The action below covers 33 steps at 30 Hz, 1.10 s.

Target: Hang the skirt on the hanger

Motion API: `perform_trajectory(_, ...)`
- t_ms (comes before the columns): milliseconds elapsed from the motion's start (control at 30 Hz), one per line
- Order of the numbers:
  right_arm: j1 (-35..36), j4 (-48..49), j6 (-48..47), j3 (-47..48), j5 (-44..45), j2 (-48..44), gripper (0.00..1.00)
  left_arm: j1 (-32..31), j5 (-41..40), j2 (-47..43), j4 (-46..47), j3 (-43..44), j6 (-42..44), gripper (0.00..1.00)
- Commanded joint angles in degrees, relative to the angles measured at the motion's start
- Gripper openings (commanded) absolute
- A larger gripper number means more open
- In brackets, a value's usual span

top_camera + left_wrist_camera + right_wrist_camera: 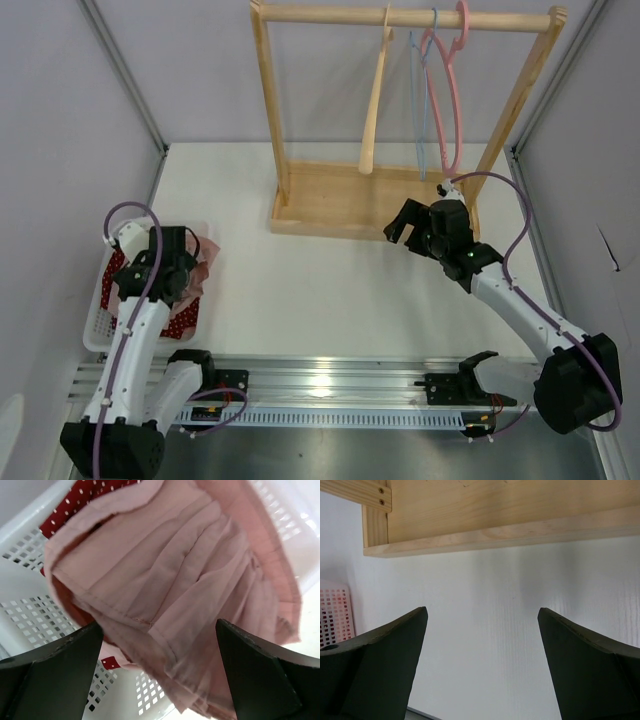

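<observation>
Left gripper (159, 632) spread wide, grasping nothing, close over pink pleated skirt (190, 570) | skirt heaped in white basket (30, 555) atop red dotted cloth (65, 515) | right gripper (482, 617) splayed, empty, above table (485, 655) beside wooden rack (340, 195) | wooden hanger (373, 110), blue hanger (421, 120), pink hanger (452, 100) hang from its rail.

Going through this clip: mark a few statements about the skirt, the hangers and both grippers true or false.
1. The pink skirt lies in the white basket. True.
2. The left gripper is shut on the skirt. False: its fingers are open over it.
3. A wooden hanger, a blue hanger and a pink hanger hang on the rail. True.
4. The right gripper holds a hanger. False: it is open and empty, over the table by the rack's base.
</observation>
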Motion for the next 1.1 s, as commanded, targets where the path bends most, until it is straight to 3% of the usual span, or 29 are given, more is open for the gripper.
perform_trajectory(0, 0.8, 3.1, 1.0, 1.2, 0.6, 0.3, 0.99, 2.6, 1.1, 2.3, 2.7, -2.3, -3.1, 0.99)
perform_trajectory(67, 1.0, 3.3, 1.1, 1.0, 0.5, 0.5, 0.99, 3.3, 3.0, 4.1, 4.8, -3.7, -3.3, 0.99)
perform_trajectory(133, 1.2, 3.4, 1.2, 1.0, 0.5, 0.6, 0.99, 3.3, 3.7, 5.5, 6.1, -3.9, -3.0, 0.92)
perform_trajectory(267, 1.5, 3.2, 1.0, 1.2, 0.5, 0.4, 1.00, 3.4, 5.5, 6.6, 9.5, -2.0, 0.3, 0.28)
perform_trajectory(300, 1.6, 3.2, 1.1, 1.3, 0.5, 0.3, 1.00, 3.4, 6.9, 6.6, 10.0, -0.5, 1.3, 0.01)
perform_trajectory(633, 3.7, 1.8, -0.4, 5.2, 2.3, -0.5, 0.99, 1.5, 24.7, 1.1, 12.2, 17.9, 16.2, 0.00)
perform_trajectory(733, 4.2, 1.1, -1.1, 6.7, 3.0, -0.3, 0.99, -3.7, 29.3, 0.8, 13.6, 22.2, 17.5, 0.00)
perform_trajectory(867, 4.5, -0.4, -1.9, 8.3, 4.0, -0.5, 0.99, -18.0, 27.2, 2.9, 14.3, 28.3, 18.8, 0.00)
perform_trajectory(1067, 4.9, -1.8, -2.5, 9.9, 5.6, -2.0, 0.99, -31.7, 27.6, 5.8, 17.7, 32.2, 17.5, 0.00)
